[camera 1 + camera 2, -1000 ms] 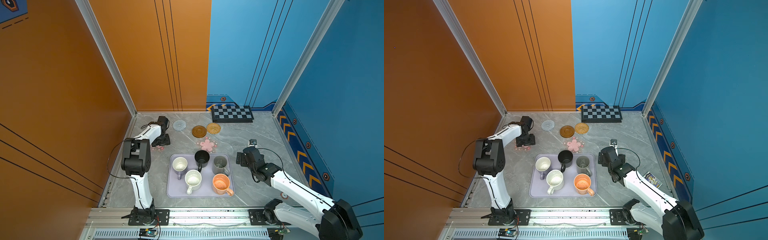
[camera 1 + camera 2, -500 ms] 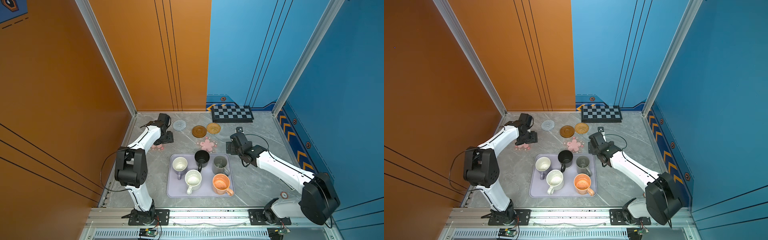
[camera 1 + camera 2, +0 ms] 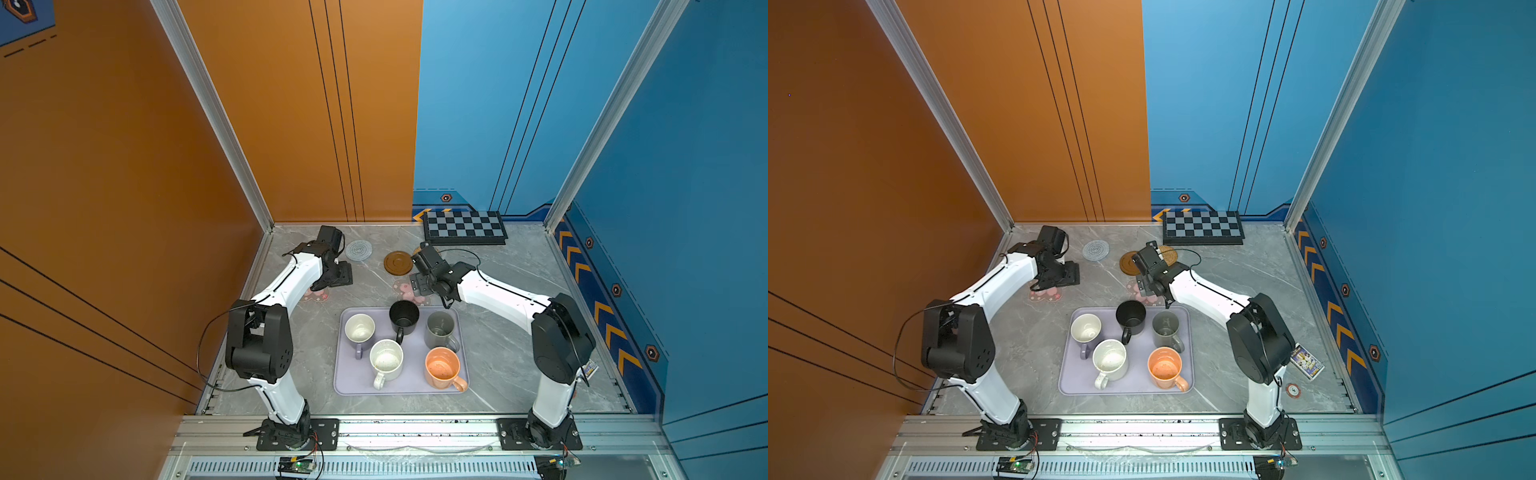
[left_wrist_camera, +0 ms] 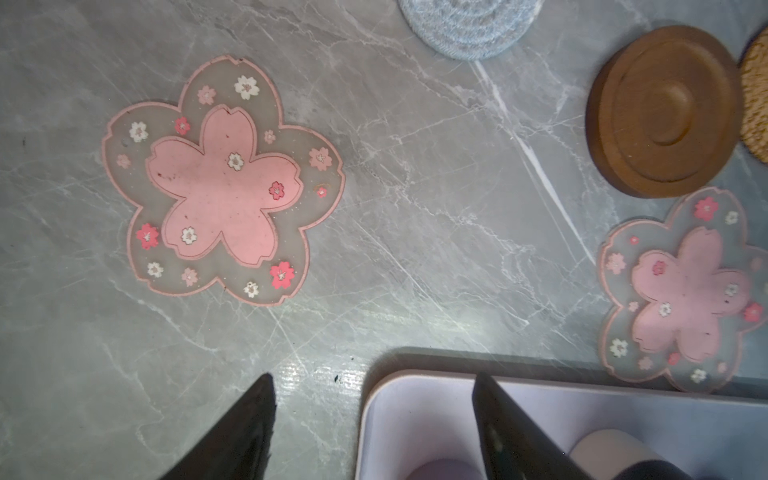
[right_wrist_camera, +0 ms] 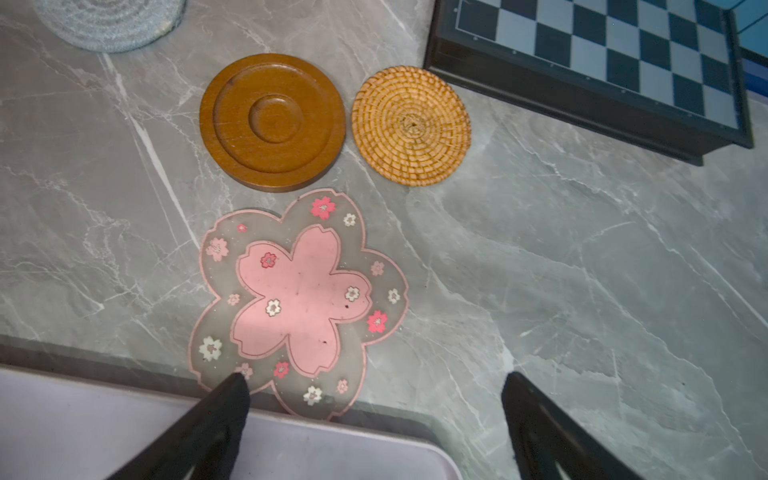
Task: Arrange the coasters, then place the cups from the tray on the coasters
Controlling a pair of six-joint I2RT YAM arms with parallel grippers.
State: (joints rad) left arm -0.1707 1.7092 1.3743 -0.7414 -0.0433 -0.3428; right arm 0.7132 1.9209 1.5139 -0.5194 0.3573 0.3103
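Five cups stand on the lavender tray (image 3: 345, 386): lavender (image 3: 360, 328), black (image 3: 404, 318), grey (image 3: 440, 330), white speckled (image 3: 386, 359), orange (image 3: 442, 368). Behind it lie the coasters: grey spiral (image 3: 359, 250), brown wooden (image 3: 398, 262), rattan (image 5: 411, 124) and two pink flowers (image 4: 224, 183) (image 5: 299, 299). My left gripper (image 4: 372, 376) hovers open by the left flower, over the tray's corner. Above the tray's back edge and the middle flower, my right gripper (image 5: 376, 378) is open and empty.
A black-and-grey chequered board (image 3: 465, 227) lies at the back wall, close to the rattan coaster. A small card (image 3: 1306, 362) and a small disc (image 3: 1293, 390) lie near the right arm's base. Walls close in on three sides.
My right arm has swung from the tray's right side back and left, to above the middle flower coaster. The left gripper has shifted only slightly beside the left flower coaster.
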